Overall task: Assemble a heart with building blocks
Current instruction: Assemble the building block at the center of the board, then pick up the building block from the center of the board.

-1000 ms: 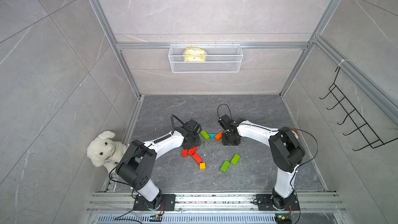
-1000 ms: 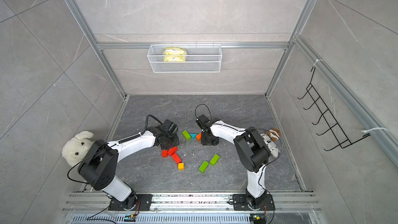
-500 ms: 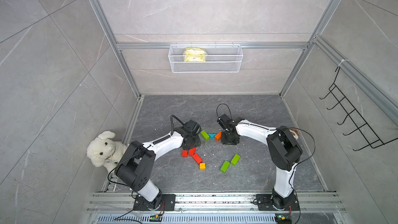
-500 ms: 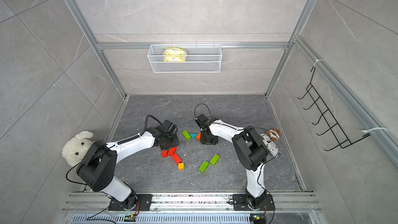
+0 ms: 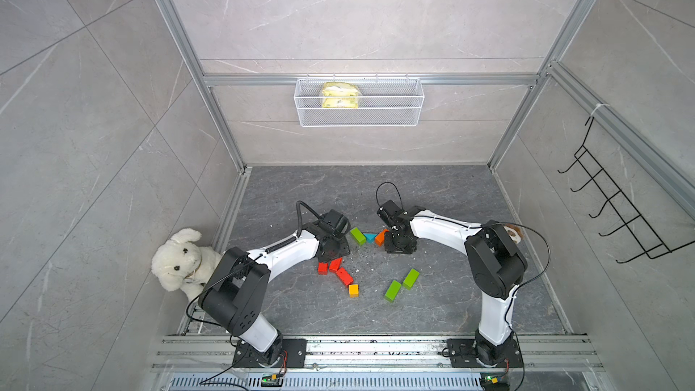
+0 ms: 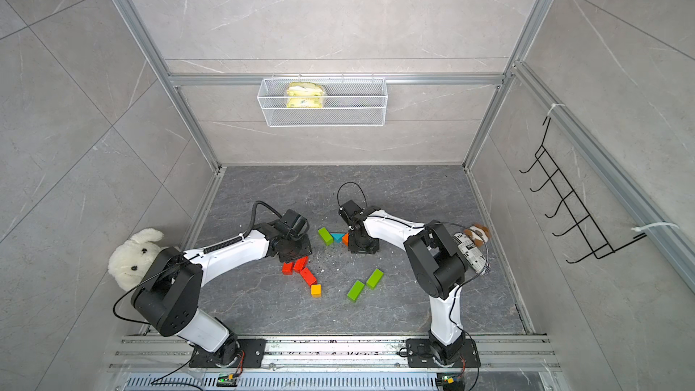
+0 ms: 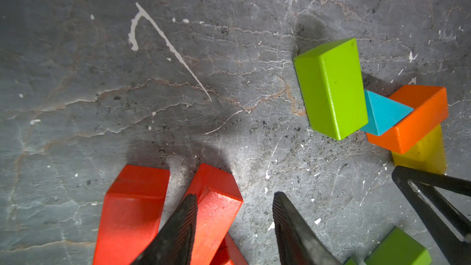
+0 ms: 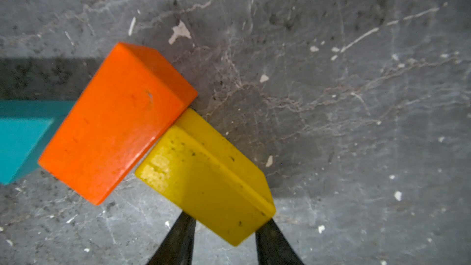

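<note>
Floor (image 5: 451, 189): dark marbled stone, flecked white.
Left gripper (image 7: 234, 195): jaws parted; red block (image 7: 216, 200) lies partly between them, hard by one finger.
Right gripper (image 8: 226, 219): part open around yellow block (image 8: 204, 174) end.
Beyond: yellow block touches orange block (image 8: 114, 123); teal triangle (image 8: 17, 138) wedged between it and green block (image 7: 331, 87).

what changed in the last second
Barely anything: the right arm's elbow swung slightly toward the middle. The right end effector is part open around the yellow block beside the orange block; left end effector and red blocks stayed put.
</note>
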You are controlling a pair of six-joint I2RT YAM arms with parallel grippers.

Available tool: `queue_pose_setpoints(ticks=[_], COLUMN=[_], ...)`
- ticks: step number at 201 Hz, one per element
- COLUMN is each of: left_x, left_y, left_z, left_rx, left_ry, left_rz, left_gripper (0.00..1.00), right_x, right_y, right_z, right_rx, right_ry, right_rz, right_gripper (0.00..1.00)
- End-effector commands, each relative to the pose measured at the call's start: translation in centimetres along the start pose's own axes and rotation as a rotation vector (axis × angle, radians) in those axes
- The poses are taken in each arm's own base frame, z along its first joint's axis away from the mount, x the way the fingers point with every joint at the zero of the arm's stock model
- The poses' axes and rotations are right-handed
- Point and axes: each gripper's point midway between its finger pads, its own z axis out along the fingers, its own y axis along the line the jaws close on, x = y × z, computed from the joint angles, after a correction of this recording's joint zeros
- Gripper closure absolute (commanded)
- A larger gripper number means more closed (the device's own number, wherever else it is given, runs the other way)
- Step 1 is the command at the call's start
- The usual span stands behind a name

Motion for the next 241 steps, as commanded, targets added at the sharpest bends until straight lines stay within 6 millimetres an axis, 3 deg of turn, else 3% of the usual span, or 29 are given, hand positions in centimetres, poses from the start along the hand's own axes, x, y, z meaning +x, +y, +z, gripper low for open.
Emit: queue_pose_setpoints(ticks=[1, 45, 72, 104, 138, 186, 241], left_x=[-0.5, -1.3, -0.8, 0.0, 0.6, 1.9, 3.0], left_y=[0.3, 1.8, 2.1, 0.3, 0.1, -0.9, 0.7], left_z=[-1.3, -3.4, -2.5, -1.4, -0.5, 0.6, 1.1], left_rx=[-0.005, -0.074, -0.087, -0.025, -0.032, -0.053, -0.179], left_ry=[-0.025, -0.078, -0.028, 0.04, 0.087, 0.132, 0.161], left_rz=[0.012, 0.052, 0.121, 0.178, 0.215, 0.297, 0.372], left_gripper=[0.45, 0.34, 0.31, 0.32, 0.38, 0.44, 0.47], right_x=[0.1, 0.8, 2.2, 3.8, 4.7, 4.9, 4.9], right_y=[-0.2, -1.4, -2.7, -4.4, -5.5, -5.6, -6.0], right_z=[-0.6, -3.2, -5.4, -6.7, -7.3, -7.6, -7.8], right_rx=[0.019, 0.029, 0.029, 0.044, 0.056, 0.047, 0.055], right_ry=[-0.005, -0.048, -0.075, -0.083, -0.092, -0.096, -0.104], right_rz=[0.017, -0.012, -0.042, -0.054, -0.051, -0.052, -0.051], right_gripper=[0.57, 0.45, 0.44, 0.44, 0.47, 0.5, 0.51])
